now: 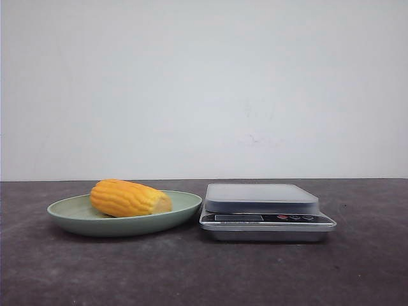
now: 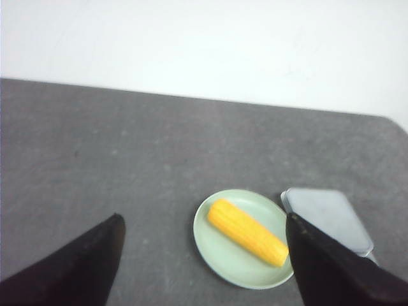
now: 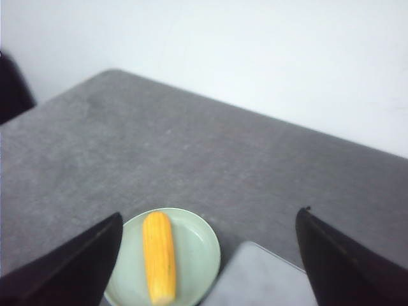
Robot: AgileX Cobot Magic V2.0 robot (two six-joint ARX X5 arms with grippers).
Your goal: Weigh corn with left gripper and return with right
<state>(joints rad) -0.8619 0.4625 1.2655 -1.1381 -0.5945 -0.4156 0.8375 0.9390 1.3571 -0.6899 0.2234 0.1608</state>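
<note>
- While lying on green plate (image 1: 70,213), corn (image 1: 129,198) untouched, w/ scale (image 1: 264,210) just beside.
- Left gripper (image 2: 203,255) spread wide, holding nothing.
- Right gripper (image 3: 207,255) likewise spread, nothing held.

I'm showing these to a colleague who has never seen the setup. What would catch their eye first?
The bright yellow-orange corn lying on a pale green plate, left of centre on the dark grey table, stands out most. Just right of the plate sits a silver kitchen scale, nothing on its platform. In the wrist views both grippers' black jaws stand wide apart, well above the table.
</note>
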